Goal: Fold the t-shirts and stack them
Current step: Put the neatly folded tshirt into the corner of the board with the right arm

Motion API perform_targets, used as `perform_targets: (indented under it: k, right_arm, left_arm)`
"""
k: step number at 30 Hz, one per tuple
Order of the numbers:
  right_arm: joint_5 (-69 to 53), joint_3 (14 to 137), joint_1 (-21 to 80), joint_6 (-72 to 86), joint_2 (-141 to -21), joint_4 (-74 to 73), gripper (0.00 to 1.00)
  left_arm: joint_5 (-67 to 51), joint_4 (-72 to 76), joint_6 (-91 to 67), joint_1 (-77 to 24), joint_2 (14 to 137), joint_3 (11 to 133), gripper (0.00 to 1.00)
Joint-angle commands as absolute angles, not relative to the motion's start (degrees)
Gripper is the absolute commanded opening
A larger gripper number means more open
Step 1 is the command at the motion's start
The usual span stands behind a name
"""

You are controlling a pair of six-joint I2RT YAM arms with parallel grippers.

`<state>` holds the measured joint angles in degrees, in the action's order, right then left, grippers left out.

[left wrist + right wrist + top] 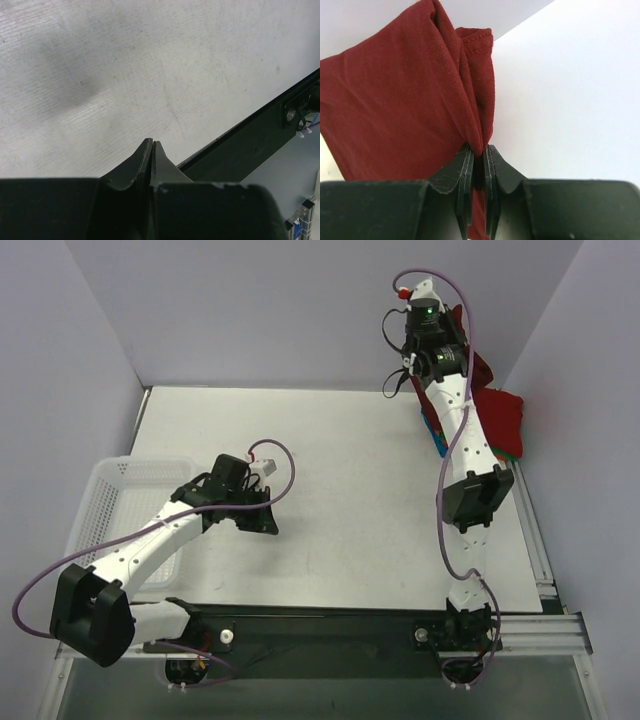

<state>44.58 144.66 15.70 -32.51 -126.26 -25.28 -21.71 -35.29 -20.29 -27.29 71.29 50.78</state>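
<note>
Cloth of the maroon t-shirt (405,100) is pinched by the right gripper (479,149) at one o'clock; at nine, the left gripper (152,143) is seen with jaws pressed together.

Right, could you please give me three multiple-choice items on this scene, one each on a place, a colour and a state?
1. Where on the table does the white basket stand?
A. At its left edge.
B. In its far right corner.
C. In the middle.

2. What colour is the shirt that the right fingers hold?
A. Blue.
B. Dark maroon.
C. Orange.

3. How do the left fingers stand?
A. Wide open.
B. Shut on a shirt.
C. Shut, holding nothing.

Answers:
1 A, since the top view shows it along the table's left side.
2 B, since the right wrist view shows maroon cloth pinched between them.
3 C, since the left wrist view shows them together over bare table.
</note>
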Motion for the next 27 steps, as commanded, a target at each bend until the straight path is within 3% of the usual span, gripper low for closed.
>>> perform_targets:
  k: [1,9,23,24,26,27]
  right_arm:
    - [47.99,145.47,14.07,-34.46,-121.03,-20.22,0.00]
    - [43.26,138.87,6.96,-28.23,-120.32,-20.56,0.00]
    - [38.94,139.57,-5.00,-17.84,-134.12,-21.01,0.00]
    - [38.94,139.48,-5.44,-17.32,-134.38,-21.01,0.11]
    - [39.29,139.22,-5.97,-15.91,-134.91,-21.01,0.43]
    - [39.37,139.04,-5.98,-15.73,-134.91,-21.09,0.71]
  left_arm:
    - [-23.20,-32.52,-19.42,-27.51,71.37,50.89,0.08]
    - [-23.38,-32.52,-19.51,-27.42,72.60,50.89,0.08]
    - [-23.03,-32.61,-19.25,-27.51,76.81,51.42,0.08]
    - [-23.11,-32.69,-19.16,-27.51,77.08,51.42,0.08]
    - [-23.38,-32.52,-19.16,-27.51,77.43,51.42,0.08]
    - [-23.29,-32.43,-19.25,-27.51,77.52,51.42,0.08]
